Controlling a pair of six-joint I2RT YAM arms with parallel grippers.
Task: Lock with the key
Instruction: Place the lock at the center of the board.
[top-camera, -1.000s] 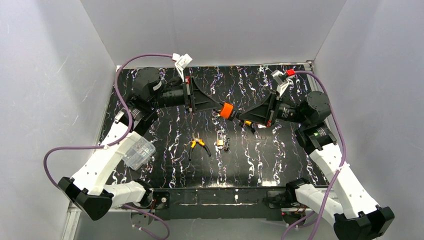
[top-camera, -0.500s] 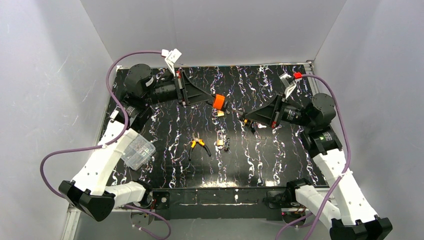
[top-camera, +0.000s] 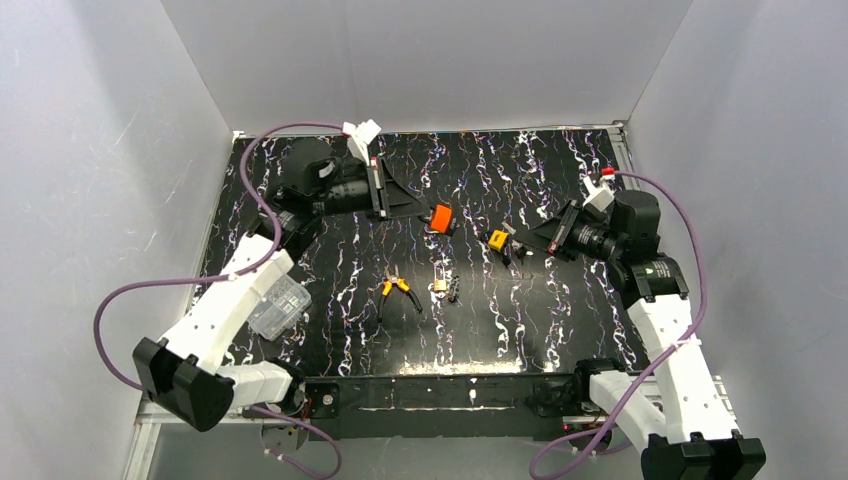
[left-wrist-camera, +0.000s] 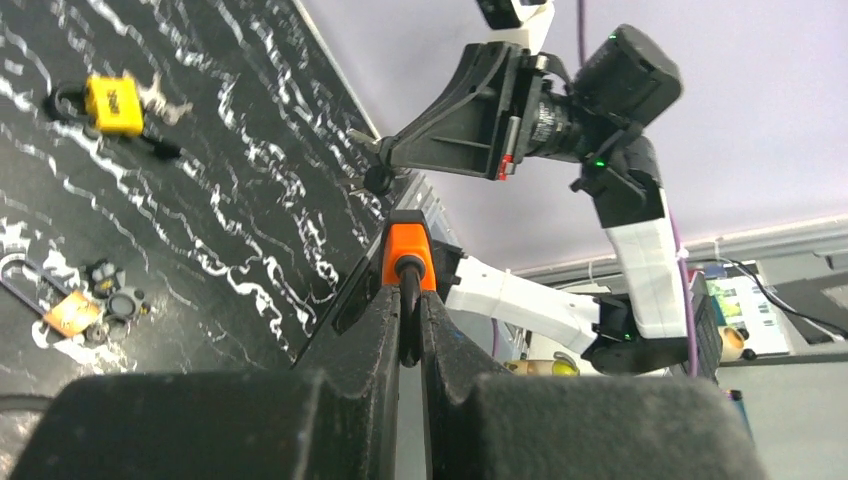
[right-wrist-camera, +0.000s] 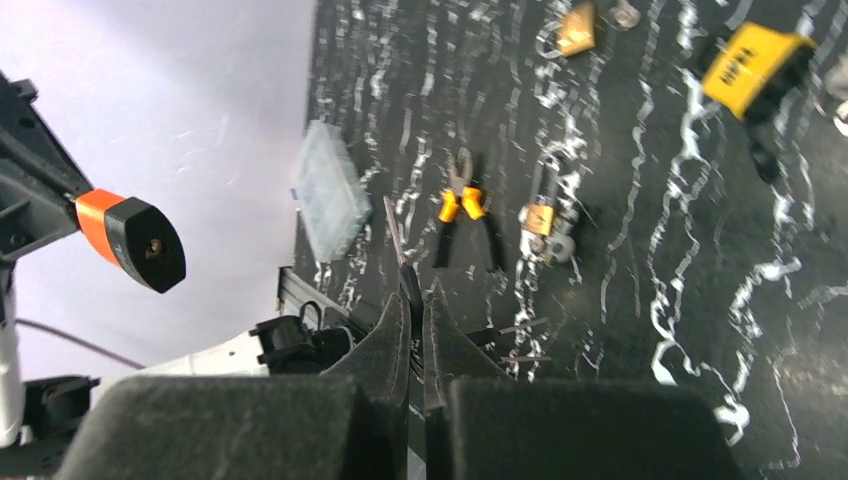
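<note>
Padlock, orange body with black keyhole end (right-wrist-camera: 135, 238): held clear of the black white-veined tabletop (top-camera: 560, 310), far centre, by the left gripper (left-wrist-camera: 404, 312). Its jaws are clenched on the lock's upper part. The keyhole face is turned toward the right arm, apparently so that a key can enter.

Key, thin metal blade (right-wrist-camera: 393, 228): pinched in the right gripper (right-wrist-camera: 415, 300), jaws clamped, blade projecting past the fingertips. It is well apart from the lock.

Judged step: moving key away from lock after it was at the keyhole; both being lowered.

Lying on the tabletop, apparently spare:
- yellow padlock (top-camera: 497, 239), far right of centre
- small brass padlock with keys (top-camera: 440, 284), centre
- orange-handled pliers (top-camera: 398, 290), just left of it
- clear plastic box (top-camera: 277, 303), near left
</note>
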